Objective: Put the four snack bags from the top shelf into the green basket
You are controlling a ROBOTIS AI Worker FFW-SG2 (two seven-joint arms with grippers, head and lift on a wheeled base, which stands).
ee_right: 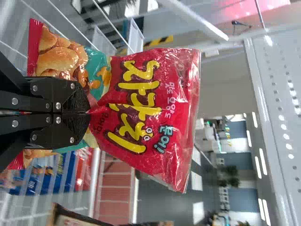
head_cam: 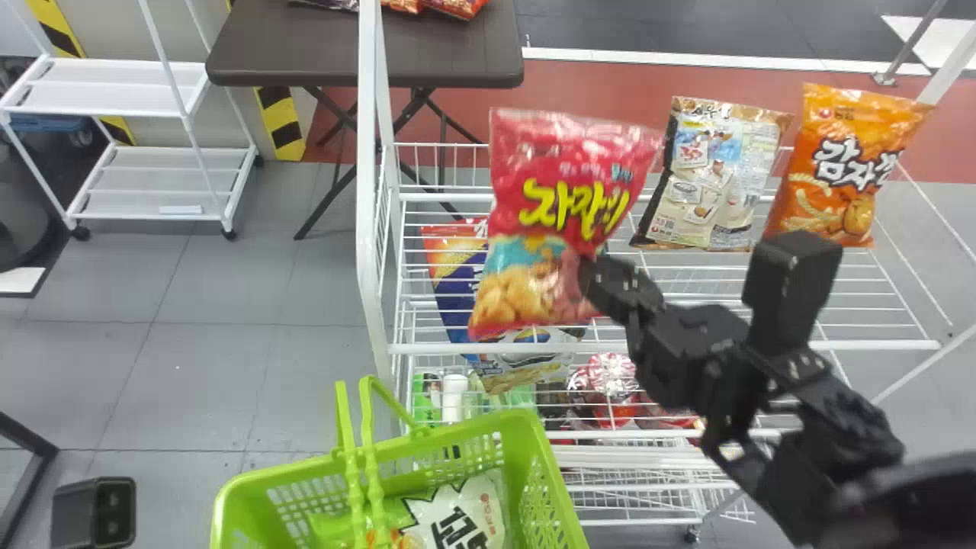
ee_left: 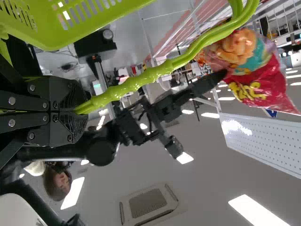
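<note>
- My right pincer (head_cam: 589, 284) is closed on the red snack bag (head_cam: 564, 206), gripping a pinched fold in the middle of its printed front.
- The bag is roughly upright in my grip, tilted a little, over the left part of the white wire shelf (head_cam: 663, 347).
- To the right of it, on the top level, I have the silver-and-brown bag (head_cam: 709, 175), its back panel facing me, and beside that the orange bag (head_cam: 839, 168), leaning to the right.
- Below, through the wires, I see a blue-and-orange bag (head_cam: 450, 286).
- The green basket (head_cam: 518, 427) sits in front of the shelf, toward its left, with a white bag (head_cam: 465, 518) lying inside.
- My left pincer (ee_left: 77, 110) is clamped on the basket's green handles (ee_left: 155, 73).
- Farther off, behind the shelf, packets (head_cam: 457, 6) lie on a dark table (head_cam: 305, 49).
</note>
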